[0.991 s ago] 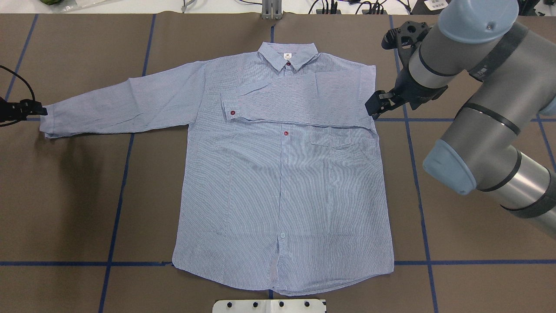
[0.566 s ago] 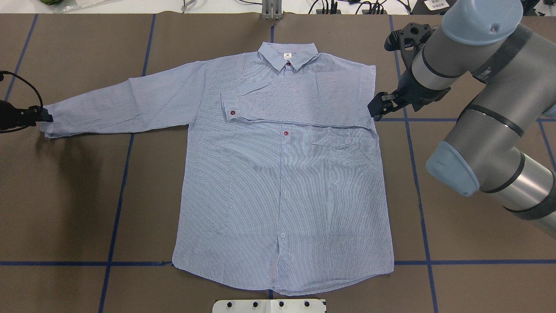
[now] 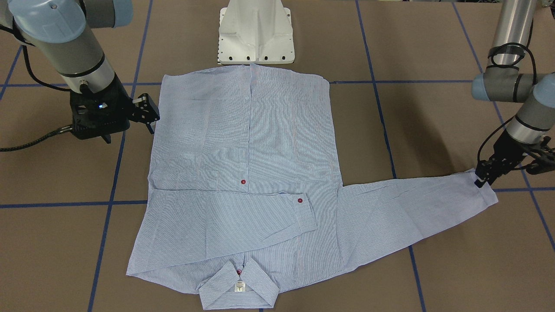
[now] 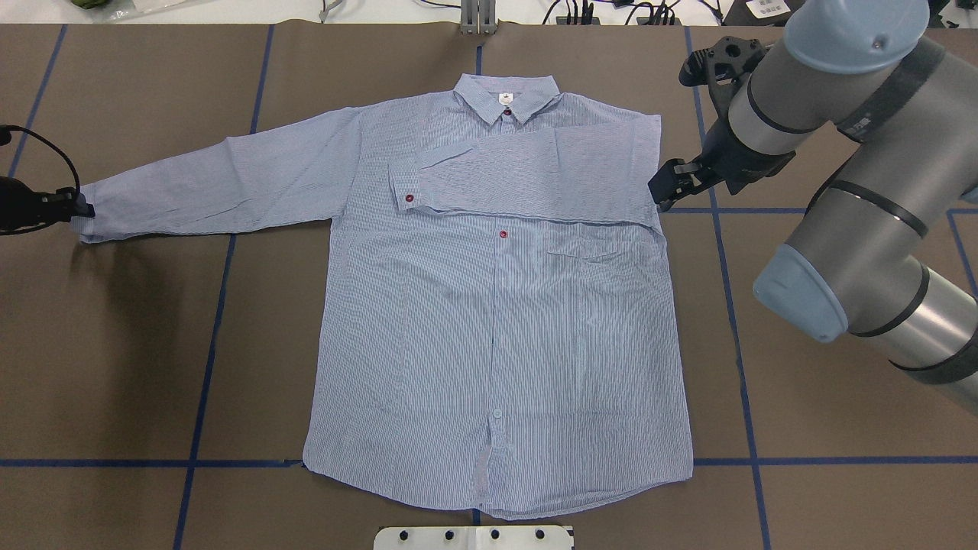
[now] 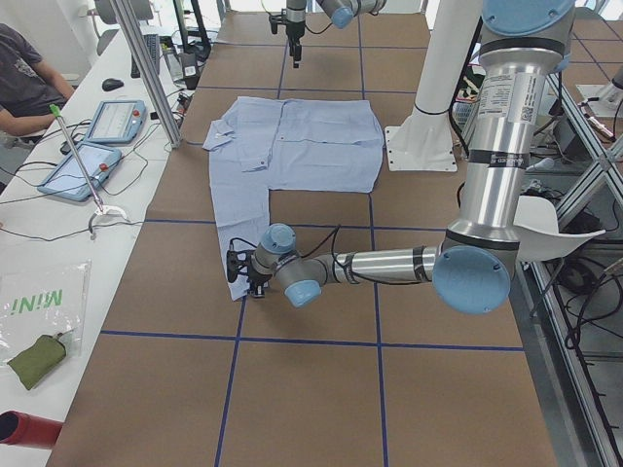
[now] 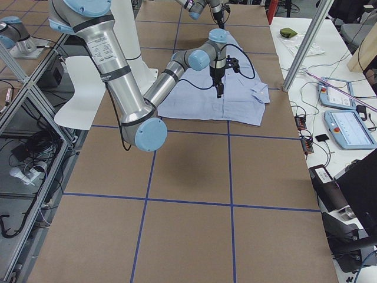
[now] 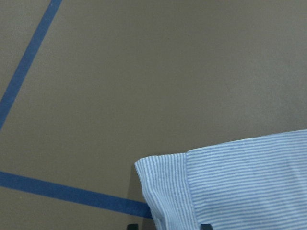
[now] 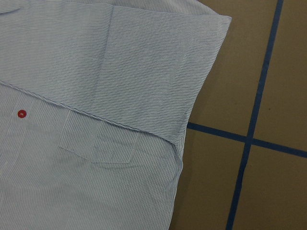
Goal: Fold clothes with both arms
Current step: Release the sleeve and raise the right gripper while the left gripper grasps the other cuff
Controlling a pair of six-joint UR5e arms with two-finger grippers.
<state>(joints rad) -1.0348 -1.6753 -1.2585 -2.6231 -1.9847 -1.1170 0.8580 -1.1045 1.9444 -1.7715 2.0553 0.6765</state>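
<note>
The light blue striped shirt lies flat, front up, collar at the far side. One sleeve is folded across the chest; the other stretches out to the left. My left gripper sits at that sleeve's cuff, and in the left wrist view its fingertips stand apart on either side of the cuff edge, open. My right gripper hovers open just off the shirt's folded shoulder edge, holding nothing. In the front-facing view the left gripper touches the cuff and the right gripper stands beside the shirt.
Brown table cover with blue tape lines. The white pedestal base stands just on the near side of the shirt hem. A side table with tablets and a seated person runs along the far edge.
The left gripper has moved a little to the right onto the cuff's end. The right gripper has drifted slightly away from the shirt's edge. The shirt has not moved.
</note>
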